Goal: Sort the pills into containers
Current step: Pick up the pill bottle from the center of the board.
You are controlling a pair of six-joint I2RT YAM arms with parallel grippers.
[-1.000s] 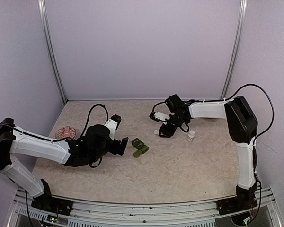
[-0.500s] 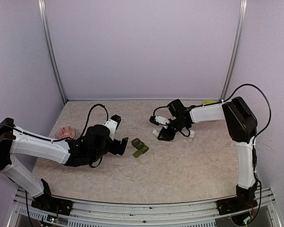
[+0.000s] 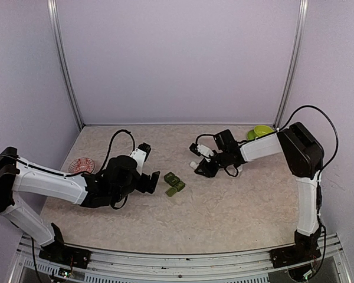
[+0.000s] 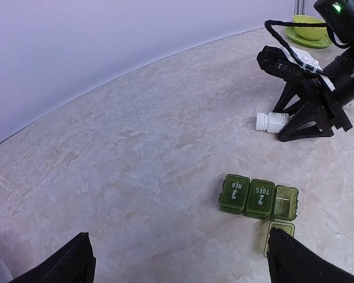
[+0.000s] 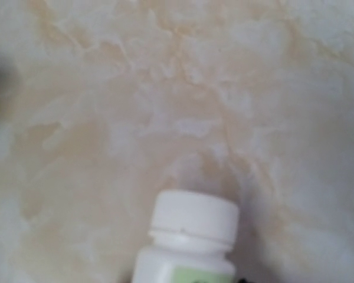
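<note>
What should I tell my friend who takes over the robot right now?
Left gripper: open, empty, facing the green pill strip.
Right gripper: low on the table at the white pill bottle, which lies capped on its side; whether it grips is unclear.
Strip: two lids closed, one end compartment open, no pills visible inside.
Done: one lid open. Left: get pills out and sort them into the compartments.

Pale lilac walls (image 3: 177, 59); two metal uprights (image 3: 65, 71) at the back corners; beige marbled tabletop (image 3: 224, 212); soft even light
</note>
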